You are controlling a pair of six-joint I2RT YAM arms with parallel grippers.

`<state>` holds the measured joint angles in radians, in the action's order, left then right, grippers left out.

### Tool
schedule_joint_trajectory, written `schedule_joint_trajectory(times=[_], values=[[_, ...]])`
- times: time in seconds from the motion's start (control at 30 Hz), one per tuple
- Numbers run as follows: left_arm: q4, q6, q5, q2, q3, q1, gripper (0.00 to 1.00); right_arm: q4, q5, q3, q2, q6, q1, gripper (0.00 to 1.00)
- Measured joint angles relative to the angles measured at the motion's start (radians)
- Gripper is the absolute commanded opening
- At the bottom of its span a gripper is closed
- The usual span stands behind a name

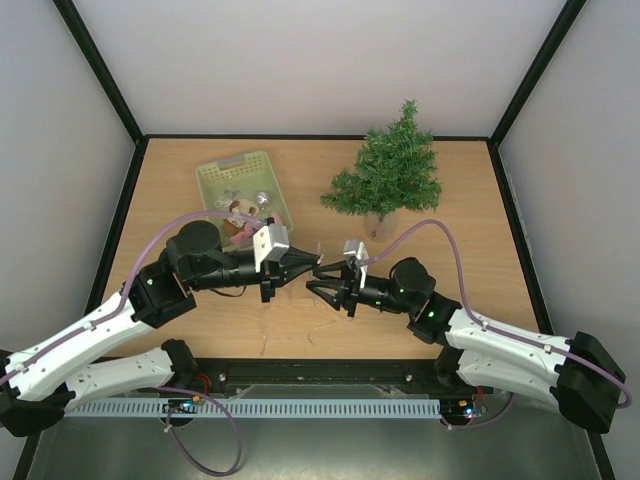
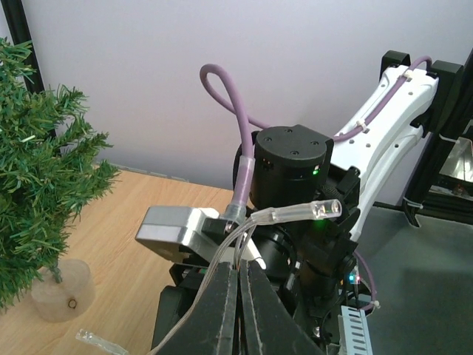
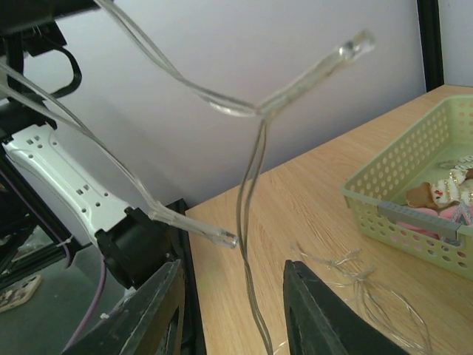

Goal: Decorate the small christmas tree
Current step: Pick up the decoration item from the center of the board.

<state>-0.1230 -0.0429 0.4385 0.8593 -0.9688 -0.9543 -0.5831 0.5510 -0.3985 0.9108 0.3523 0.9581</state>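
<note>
The small christmas tree [image 1: 385,172] stands at the back right of the table on a pale round base [image 2: 63,290]; its green branches [image 2: 37,166] fill the left of the left wrist view. My left gripper [image 1: 308,264] [image 2: 242,268] is shut on the thin clear wire of a light string [image 2: 244,229], with one bulb [image 2: 325,208] sticking out above the jaws. My right gripper [image 1: 320,281] [image 3: 231,266] faces it tip to tip and stands open. The wire [image 3: 253,296] hangs between its fingers without touching them. One more bulb dangles below the left jaws.
A pale green basket [image 1: 222,178] [image 3: 399,177] with ornaments sits at the back left, just behind my left arm. Loose coils of clear wire [image 3: 362,285] lie on the wood near the basket. Black frame posts and white walls close in the table.
</note>
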Motion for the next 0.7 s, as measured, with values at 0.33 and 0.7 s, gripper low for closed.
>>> schedule_joint_trajectory(times=[0.33, 0.7], values=[[0.010, -0.017, 0.006, 0.003, -0.001, 0.000, 0.02, -0.023, -0.015, 0.014, 0.045, -0.034, 0.000, 0.14], [0.029, -0.066, -0.021, -0.003, -0.001, 0.000, 0.02, 0.039, -0.203, 0.016, -0.064, -0.061, 0.002, 0.02]])
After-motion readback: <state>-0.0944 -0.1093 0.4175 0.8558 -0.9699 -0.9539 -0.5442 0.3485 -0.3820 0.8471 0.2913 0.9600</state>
